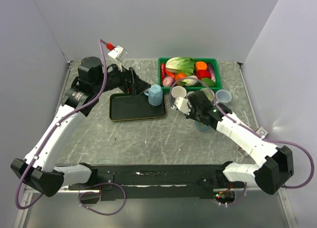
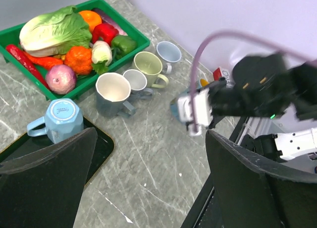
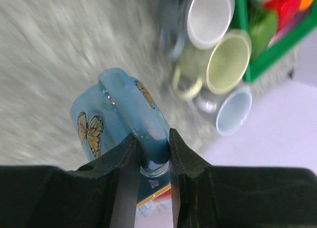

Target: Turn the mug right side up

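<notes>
My right gripper (image 3: 151,145) is shut on the handle of a blue glass mug with yellow butterflies (image 3: 94,124). In the top view it (image 1: 200,112) holds this mug (image 1: 203,125) at the table's middle right, in front of the other mugs. I cannot tell whether the mug touches the table. A light blue faceted mug (image 1: 155,94) stands upside down on the right end of the black tray (image 1: 130,112); it also shows in the left wrist view (image 2: 62,120). My left gripper (image 2: 151,134) is open and empty, above the tray's far edge (image 1: 133,83).
A green crate (image 1: 215,62) of toy vegetables stands at the back right. Several upright mugs stand in front of it: white-lined grey (image 2: 114,92), pale green (image 2: 147,67), light blue (image 2: 168,52). A small red and white object (image 1: 115,49) lies at the right.
</notes>
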Tool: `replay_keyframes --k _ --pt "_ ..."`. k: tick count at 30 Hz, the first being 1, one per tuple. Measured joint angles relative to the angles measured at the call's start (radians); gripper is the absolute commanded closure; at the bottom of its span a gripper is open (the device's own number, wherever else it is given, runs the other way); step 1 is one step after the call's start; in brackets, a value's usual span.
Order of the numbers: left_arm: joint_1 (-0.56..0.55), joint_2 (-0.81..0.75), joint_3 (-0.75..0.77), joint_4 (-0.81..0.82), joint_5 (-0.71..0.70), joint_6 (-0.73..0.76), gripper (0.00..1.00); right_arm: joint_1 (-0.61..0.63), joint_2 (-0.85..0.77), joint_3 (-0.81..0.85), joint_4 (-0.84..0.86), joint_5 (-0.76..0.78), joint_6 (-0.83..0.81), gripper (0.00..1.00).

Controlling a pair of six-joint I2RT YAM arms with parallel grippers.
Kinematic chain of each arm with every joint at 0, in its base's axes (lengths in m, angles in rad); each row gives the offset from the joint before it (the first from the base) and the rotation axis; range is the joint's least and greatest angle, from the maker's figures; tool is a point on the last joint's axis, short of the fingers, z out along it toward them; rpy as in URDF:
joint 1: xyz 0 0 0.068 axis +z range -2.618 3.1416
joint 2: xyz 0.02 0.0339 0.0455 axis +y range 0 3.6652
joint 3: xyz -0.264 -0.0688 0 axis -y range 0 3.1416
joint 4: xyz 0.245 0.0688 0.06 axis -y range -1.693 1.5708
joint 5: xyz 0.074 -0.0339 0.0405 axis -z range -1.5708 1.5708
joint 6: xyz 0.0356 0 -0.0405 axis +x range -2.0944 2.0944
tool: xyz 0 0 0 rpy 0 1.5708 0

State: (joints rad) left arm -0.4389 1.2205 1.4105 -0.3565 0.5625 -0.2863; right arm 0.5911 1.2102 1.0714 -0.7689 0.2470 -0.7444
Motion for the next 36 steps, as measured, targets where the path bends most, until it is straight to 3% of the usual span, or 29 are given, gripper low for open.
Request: replay_keyframes --k 5,12,25,36 --pt "0.002 0.01 -0.007 0.015 -0.031 -0.026 0.04 -0.027 -0.002 -0.173 0.084 0.135 -0.147 1.0" --pt "0.01 0.021 -0.049 0.069 -0.031 -0.069 0.04 -0.153 -0.021 -0.321 0.286 0.208 -0.339 1.0" --pt "0.022 0.026 -0.056 0.109 -0.026 -0.095 0.04 -0.4 0.003 -0.324 0.399 0.166 -0.573 1.0" --pt "0.034 0.019 -0.098 0.126 -0.029 -0.097 0.04 -0.437 0.088 -0.318 0.413 0.087 -0.593 0.98"
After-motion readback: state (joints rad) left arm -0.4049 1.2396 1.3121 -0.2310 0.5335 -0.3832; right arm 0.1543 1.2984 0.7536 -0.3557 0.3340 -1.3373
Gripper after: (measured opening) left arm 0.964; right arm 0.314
